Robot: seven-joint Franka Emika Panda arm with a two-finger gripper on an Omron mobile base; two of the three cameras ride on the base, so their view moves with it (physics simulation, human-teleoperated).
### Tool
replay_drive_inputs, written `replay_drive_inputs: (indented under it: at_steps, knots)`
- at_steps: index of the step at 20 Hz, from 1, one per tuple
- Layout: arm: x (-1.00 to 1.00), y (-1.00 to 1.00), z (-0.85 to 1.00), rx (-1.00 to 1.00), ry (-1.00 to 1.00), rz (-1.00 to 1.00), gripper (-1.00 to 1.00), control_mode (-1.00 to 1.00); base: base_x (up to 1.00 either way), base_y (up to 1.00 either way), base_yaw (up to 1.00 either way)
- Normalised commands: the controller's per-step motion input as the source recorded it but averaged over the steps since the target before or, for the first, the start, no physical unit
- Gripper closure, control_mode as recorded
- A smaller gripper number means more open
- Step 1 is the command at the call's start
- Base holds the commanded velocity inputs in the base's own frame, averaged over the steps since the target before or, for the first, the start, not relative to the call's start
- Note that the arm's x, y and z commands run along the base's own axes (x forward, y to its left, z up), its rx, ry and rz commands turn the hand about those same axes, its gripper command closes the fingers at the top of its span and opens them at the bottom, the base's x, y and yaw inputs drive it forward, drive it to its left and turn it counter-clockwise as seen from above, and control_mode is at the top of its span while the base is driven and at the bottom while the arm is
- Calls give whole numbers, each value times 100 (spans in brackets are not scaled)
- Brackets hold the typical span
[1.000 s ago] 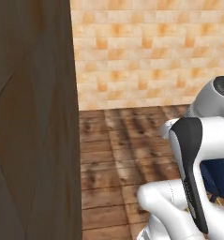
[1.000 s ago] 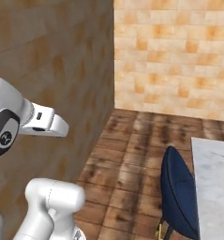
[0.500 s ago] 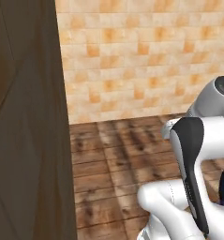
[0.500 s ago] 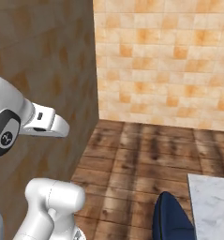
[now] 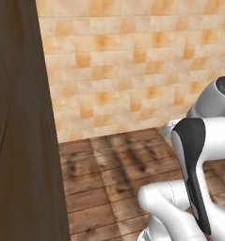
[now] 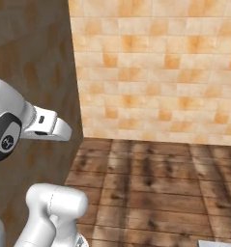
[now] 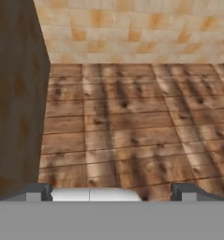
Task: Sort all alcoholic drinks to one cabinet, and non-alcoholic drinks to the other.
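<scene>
You have no bottles in front of you here, so where the drinks stand cannot be told from these views; ahead lies plank wooden floor (image 7: 132,122) running to a tan tiled wall (image 5: 132,61), with a tall dark brown wooden panel (image 5: 20,132) close on the left of the left base view, possibly the side of the cabinet, though no doors, shelves or handles show to confirm it. The gripper (image 7: 113,191) looks down and forward over the floor, its two dark fingertips (image 7: 38,190) set far apart at the bottom of the hand view, jaws fully spread, nothing between them and nothing touched. Judging from the task alone, expect the two small glass bottles to be rigid, smooth and slippery, and breakable if knocked over or dropped; take each around the body below the slim neck, where the pads get the most surface, and keep it upright. The capped plastic bottles should be lighter for their bulk and may give a little under squeeze; grip them mid-body, not at the cap, and mind that the larger yellow one may fill most of the jaw span. For now you look to be in transit between stations, hand empty, with sorting still to be done.
</scene>
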Motion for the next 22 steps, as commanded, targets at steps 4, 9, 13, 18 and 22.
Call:
replay_drive_inputs:
  at_steps: [4,9,13,18,22]
  knots:
    - [0,0,0,0,0,0,-100,100,71,0,-56]
    - [0,0,0,0,0,0,-100,100,35,2,-72]
    - [0,0,0,0,0,0,-100,100,12,19,-89]
    - [0,0,0,0,0,0,-100,100,6,27,-95]
    - [0,0,0,0,0,0,-100,100,17,45,-88]
